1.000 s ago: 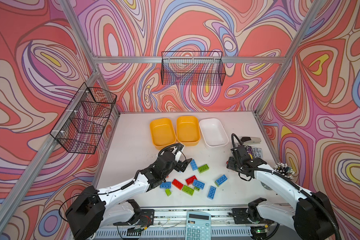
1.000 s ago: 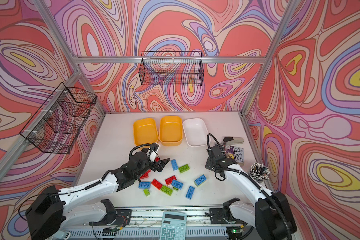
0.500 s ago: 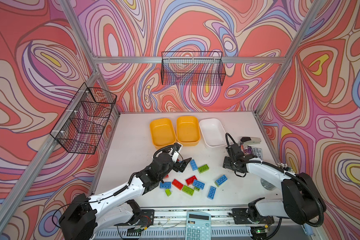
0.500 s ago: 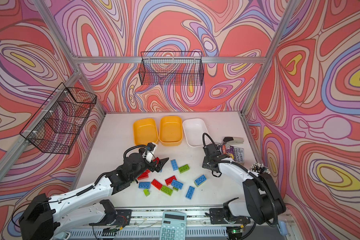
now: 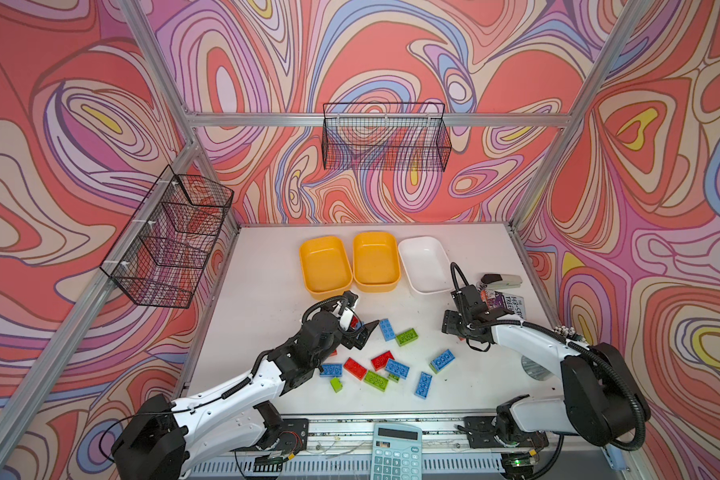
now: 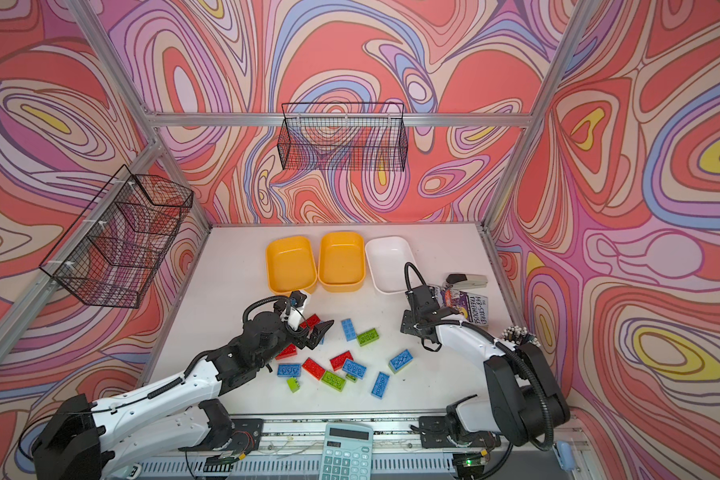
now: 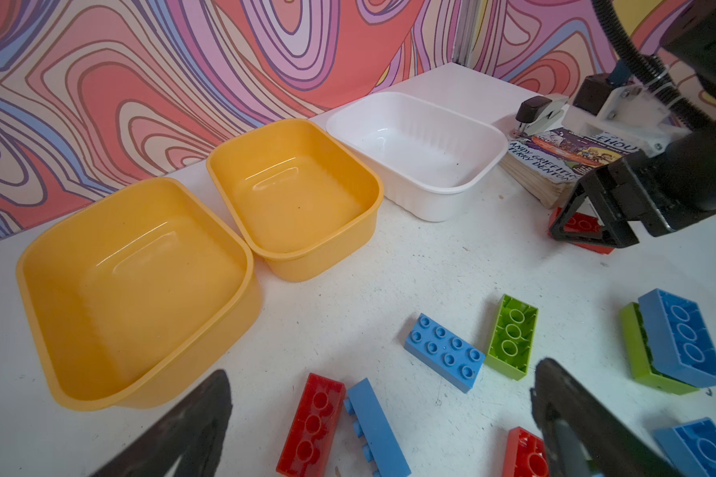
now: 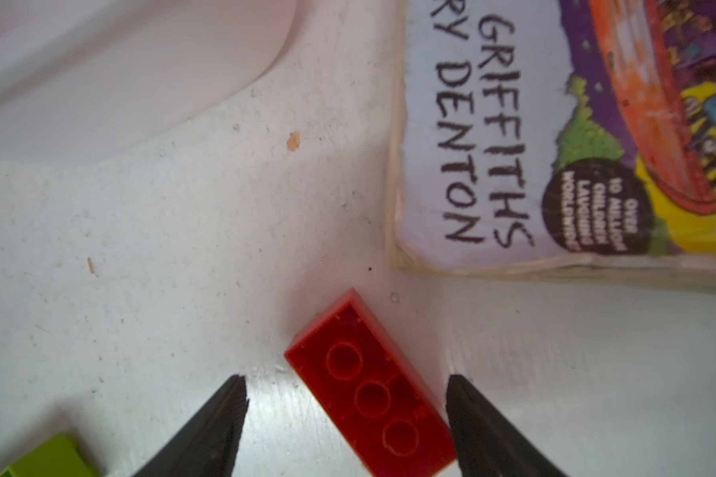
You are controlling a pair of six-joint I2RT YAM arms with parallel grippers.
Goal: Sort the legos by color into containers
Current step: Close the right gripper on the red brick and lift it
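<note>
While the pale blue calculator [image 5: 395, 453] is lying at the bottom edge of both top views, out of the job, the red, blue and lime-green plastic lego bricks [image 5: 395, 368] are sitting scattered on the white tabletop [image 5: 267, 316] in the lower middle, none sorted yet. Just above that scatter in the frame, the left gripper [image 5: 360, 329] is hovering with its jaws spread wide and nothing between them. The left wrist view is showing a red brick [image 7: 311, 425] and a blue brick tipped on its side [image 7: 375, 429] lying together below the gap, so it is probably lining up on one of that pair.

At middle right, the right gripper [image 8: 346, 386] is reaching down, jaws parted and empty, straddling an upturned red brick [image 8: 373, 398] that is lying askew to them. It looks to be setting up a pinch, and the angle may call for a wrist twist first. Just beyond, a worn paperback book [image 5: 506, 301] and a grey stapler [image 5: 501, 280] are crowding that spot.

Farther up the frame, a yellow-orange plastic tub [image 5: 326, 266], a second yellow-orange tub [image 5: 376, 259] and a white plastic tub [image 5: 425, 264] are waiting side by side, all empty, within reach of both arms. Black wire baskets [image 5: 385, 137] are hanging on the walls, playing no part.
</note>
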